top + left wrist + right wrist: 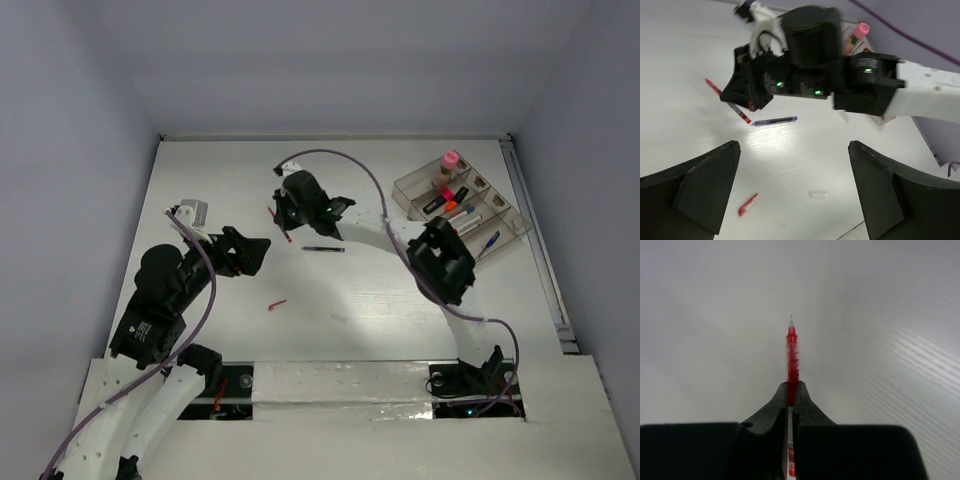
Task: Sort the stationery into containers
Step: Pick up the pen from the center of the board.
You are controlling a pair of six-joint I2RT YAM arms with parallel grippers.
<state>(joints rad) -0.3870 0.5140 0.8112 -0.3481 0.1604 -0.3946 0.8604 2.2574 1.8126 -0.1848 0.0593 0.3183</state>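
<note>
My right gripper (286,216) is shut on a thin red pen (282,228) and holds it over the far middle of the table. In the right wrist view the red pen (792,355) sticks out forward between the closed fingers (793,390). A blue pen (323,249) lies on the table just right of it. A short red piece (277,304) lies nearer. My left gripper (258,254) is open and empty; in its wrist view its gap (795,192) frames the red piece (748,204) and a small clear piece (818,193). The clear organiser tray (505,212) stands far right.
The tray holds a pink-capped bottle (450,162), an orange marker (450,195) and dark pens. Another blue pen (488,243) lies at the tray's near edge. The right arm's elbow (440,262) hangs beside the tray. Grey walls close in the table.
</note>
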